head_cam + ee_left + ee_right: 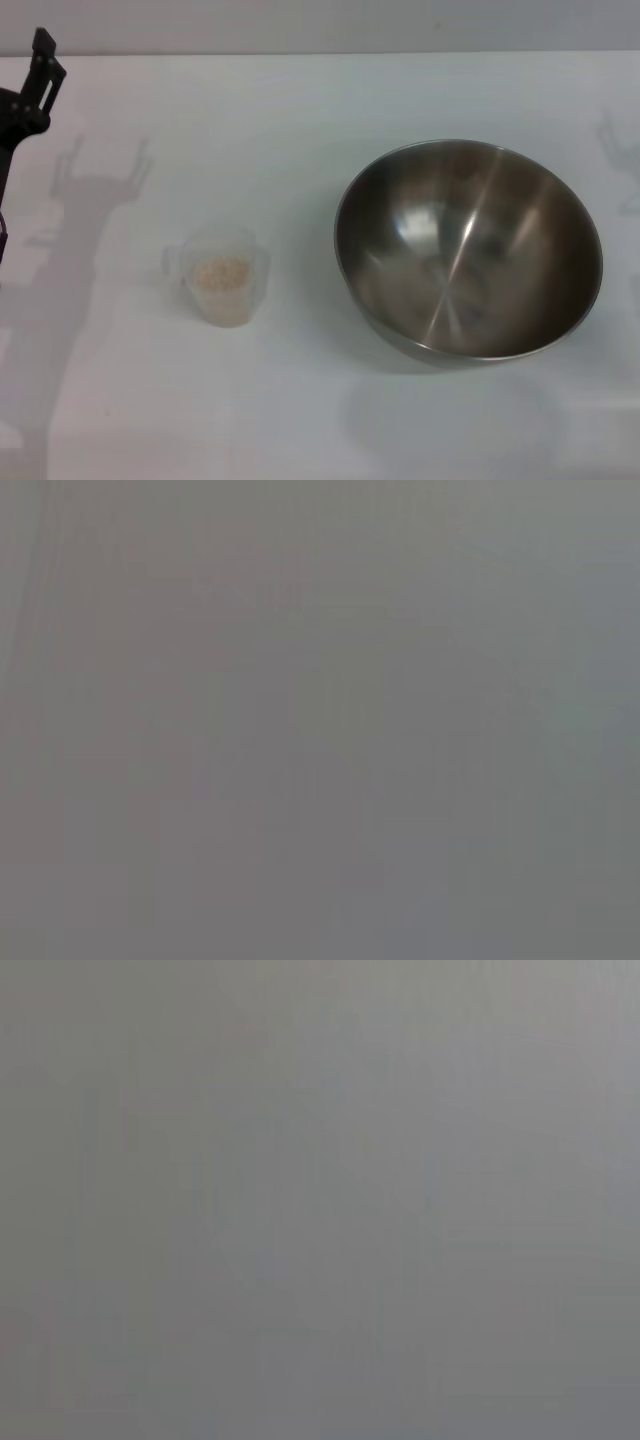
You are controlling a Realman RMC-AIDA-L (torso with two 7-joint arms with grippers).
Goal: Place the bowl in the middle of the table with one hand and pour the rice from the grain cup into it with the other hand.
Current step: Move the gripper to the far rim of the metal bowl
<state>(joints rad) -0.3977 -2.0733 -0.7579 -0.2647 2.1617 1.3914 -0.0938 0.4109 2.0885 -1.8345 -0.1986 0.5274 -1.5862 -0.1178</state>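
L gripper far-left edge, raised off the table, can't tell if open or closed | grain cup left of centre, upright, rice inside, nothing poured | bowl right of centre, empty, prob needs sliding to middle | R arm not in view, wrist cams show nothing | basically 0% done imo

White table: bowl, grain cup.
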